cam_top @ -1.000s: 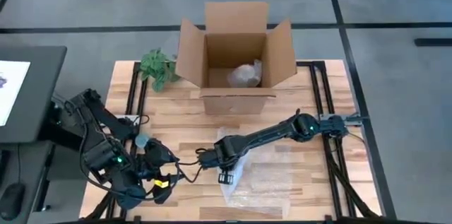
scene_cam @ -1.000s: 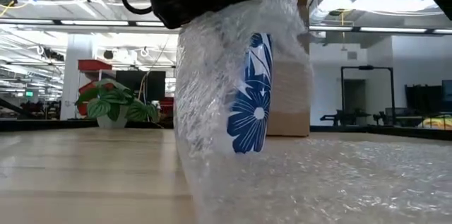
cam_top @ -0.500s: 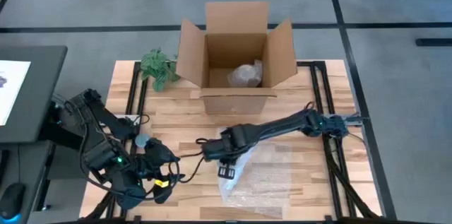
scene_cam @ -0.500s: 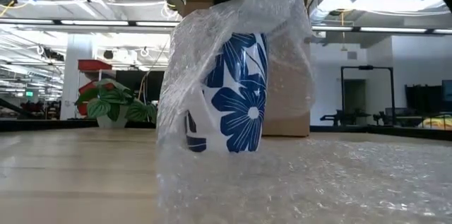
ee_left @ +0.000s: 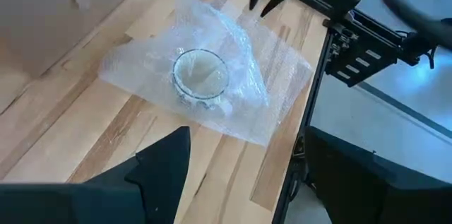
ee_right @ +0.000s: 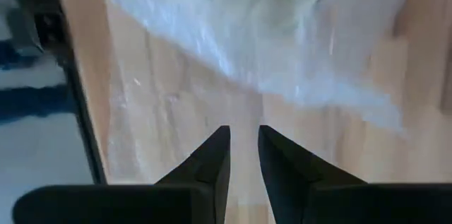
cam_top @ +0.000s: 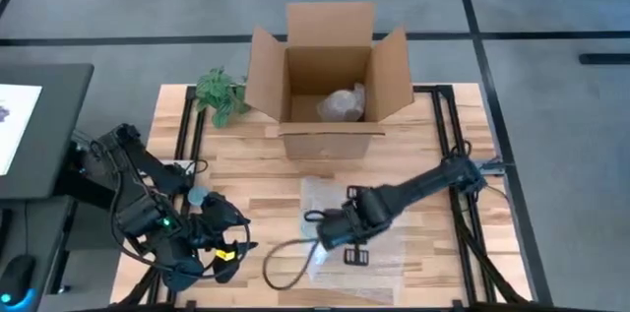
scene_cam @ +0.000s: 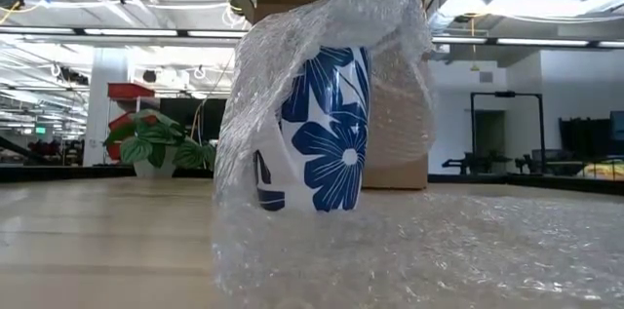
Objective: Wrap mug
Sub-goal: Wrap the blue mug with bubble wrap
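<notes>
Mug: a white mug (scene_cam: 317, 129) with blue flowers stands upright on the sheet near the middle of the worktop's front half, its open mouth (ee_left: 200, 74) facing up.
Bubble wrap: a clear sheet (cam_top: 379, 248) lies flat toward the worktop's front edge; one part (scene_cam: 375, 17) is drawn up and draped over the mug (the flower pattern shows through it).
Right end effector: it (cam_top: 354, 254) hovers over the flat sheet, near the front edge and beside the mug; its fingers (ee_right: 212, 157) stand a narrow gap apart with nothing between them.
Left end effector: it (cam_top: 224, 253) waits near the worktop's front left corner, well apart from the mug, fingers spread and empty.
Cardboard box: it (cam_top: 330, 76) stands open at the worktop's back edge, with a wrapped bundle (cam_top: 342, 105) inside.
Plant: a small green plant (cam_top: 220, 93) stands near the back left corner.
Worktop: pale wooden planks (cam_top: 246, 169).
</notes>
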`<act>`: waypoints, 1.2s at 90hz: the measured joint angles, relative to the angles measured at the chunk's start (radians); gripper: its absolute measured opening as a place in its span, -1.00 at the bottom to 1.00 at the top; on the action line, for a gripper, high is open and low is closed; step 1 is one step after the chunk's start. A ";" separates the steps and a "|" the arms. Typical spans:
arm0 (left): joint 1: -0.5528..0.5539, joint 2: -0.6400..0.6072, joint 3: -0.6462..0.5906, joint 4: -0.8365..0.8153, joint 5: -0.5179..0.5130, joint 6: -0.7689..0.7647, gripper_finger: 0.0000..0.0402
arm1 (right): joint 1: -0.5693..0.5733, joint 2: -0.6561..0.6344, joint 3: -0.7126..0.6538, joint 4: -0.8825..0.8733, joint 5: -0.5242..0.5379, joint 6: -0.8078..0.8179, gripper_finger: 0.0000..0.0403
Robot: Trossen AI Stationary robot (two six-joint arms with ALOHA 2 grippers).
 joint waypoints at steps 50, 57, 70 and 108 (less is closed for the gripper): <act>0.000 0.000 0.000 0.012 0.005 0.004 0.25 | -0.103 0.015 -0.189 0.385 0.031 0.121 -0.67; 0.000 0.000 0.000 0.013 0.005 0.004 0.25 | -0.114 0.026 -0.189 0.416 0.026 0.115 -0.67; 0.000 0.000 0.000 0.017 0.005 0.010 0.25 | -0.130 0.024 -0.228 0.535 0.020 0.113 -0.67; 0.007 0.000 0.000 0.021 0.005 0.012 0.25 | -0.194 0.023 -0.344 0.589 -0.005 0.114 -0.67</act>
